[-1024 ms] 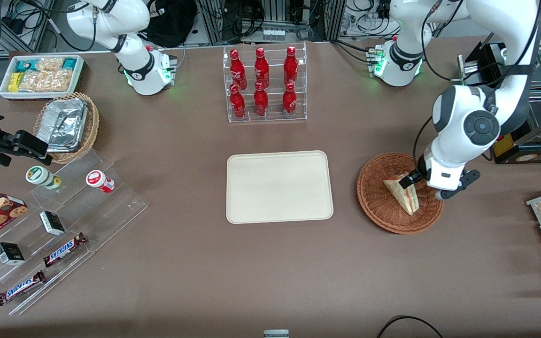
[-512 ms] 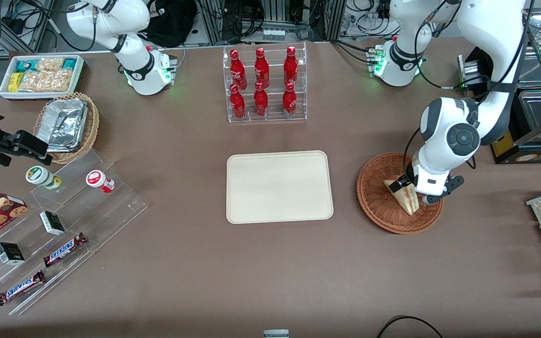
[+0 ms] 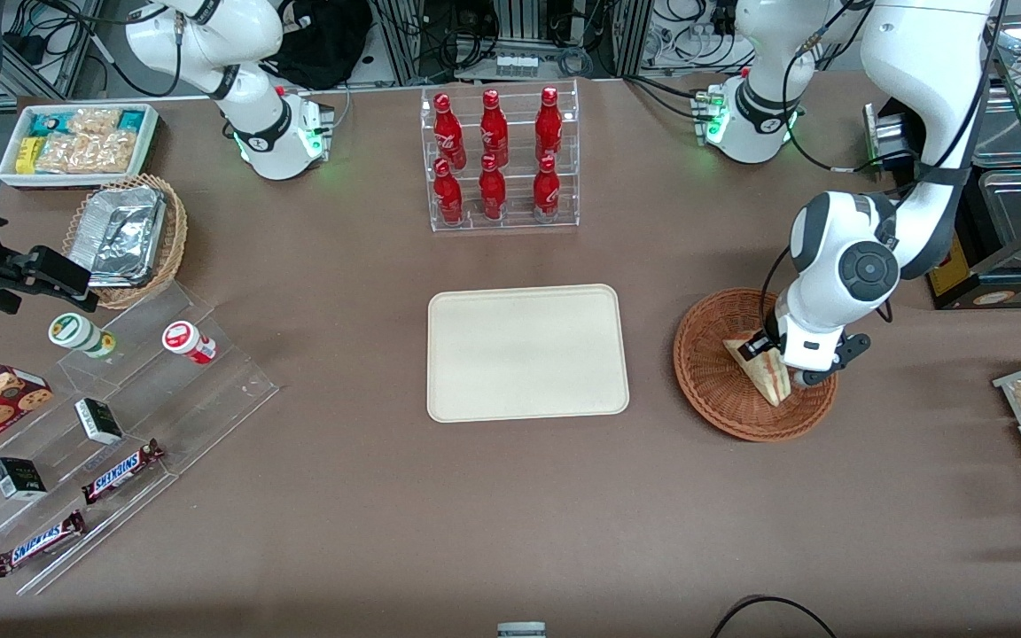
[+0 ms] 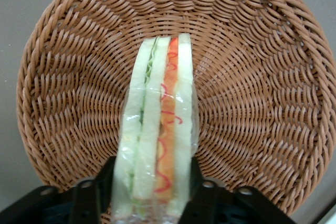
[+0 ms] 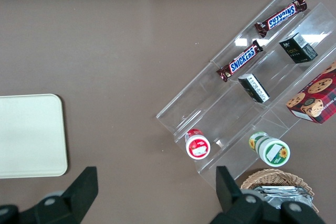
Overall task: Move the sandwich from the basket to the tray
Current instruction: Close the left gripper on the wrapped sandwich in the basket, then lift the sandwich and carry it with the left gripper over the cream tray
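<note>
Hand [image 3: 776, 357] has lowered, seemingly clasping wrapped red-green sandwich [image 4: 157, 129]

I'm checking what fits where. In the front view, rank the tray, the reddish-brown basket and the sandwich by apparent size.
1. The tray looks largest.
2. The basket comes next, about as wide as the tray's short side.
3. The sandwich is smallest, lying in the basket with the gripper at it.
</note>
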### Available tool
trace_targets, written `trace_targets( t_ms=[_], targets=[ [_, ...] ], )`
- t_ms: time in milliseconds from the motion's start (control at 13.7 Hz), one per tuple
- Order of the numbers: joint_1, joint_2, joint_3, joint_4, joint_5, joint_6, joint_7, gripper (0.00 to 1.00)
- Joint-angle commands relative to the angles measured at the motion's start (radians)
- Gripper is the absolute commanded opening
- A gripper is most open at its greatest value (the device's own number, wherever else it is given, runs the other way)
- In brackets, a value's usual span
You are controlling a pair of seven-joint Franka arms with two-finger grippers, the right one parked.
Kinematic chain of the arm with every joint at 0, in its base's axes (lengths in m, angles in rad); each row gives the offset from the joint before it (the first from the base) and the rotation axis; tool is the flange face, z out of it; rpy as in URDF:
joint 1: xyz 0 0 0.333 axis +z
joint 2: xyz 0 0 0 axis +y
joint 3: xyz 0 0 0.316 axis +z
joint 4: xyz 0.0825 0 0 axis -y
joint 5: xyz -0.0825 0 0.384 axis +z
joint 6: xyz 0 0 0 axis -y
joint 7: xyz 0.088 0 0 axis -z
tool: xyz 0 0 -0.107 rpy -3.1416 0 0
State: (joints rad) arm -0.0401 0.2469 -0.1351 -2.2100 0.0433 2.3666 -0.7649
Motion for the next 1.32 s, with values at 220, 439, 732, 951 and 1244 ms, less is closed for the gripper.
trace_targets(
  t_ms=[220, 439, 732, 951, 1244],
  targets=[
    [-0.006, -0.028, -0.004, 0.073, 0.003, -0.125, -0.011, 0.08],
    [-0.035, -0.021, -0.006, 0.257, 0.003, -0.402, 0.022, 0.07],
    [-0.105, -0.006, -0.026, 0.345, -0.006, -0.517, 0.073, 0.05],
    [-0.113, 0.057, -0.108, 0.413, -0.042, -0.48, 0.213, 0.05],
    [-0.19, 0.167, -0.192, 0.538, -0.025, -0.464, 0.103, 0.04]
  ],
)
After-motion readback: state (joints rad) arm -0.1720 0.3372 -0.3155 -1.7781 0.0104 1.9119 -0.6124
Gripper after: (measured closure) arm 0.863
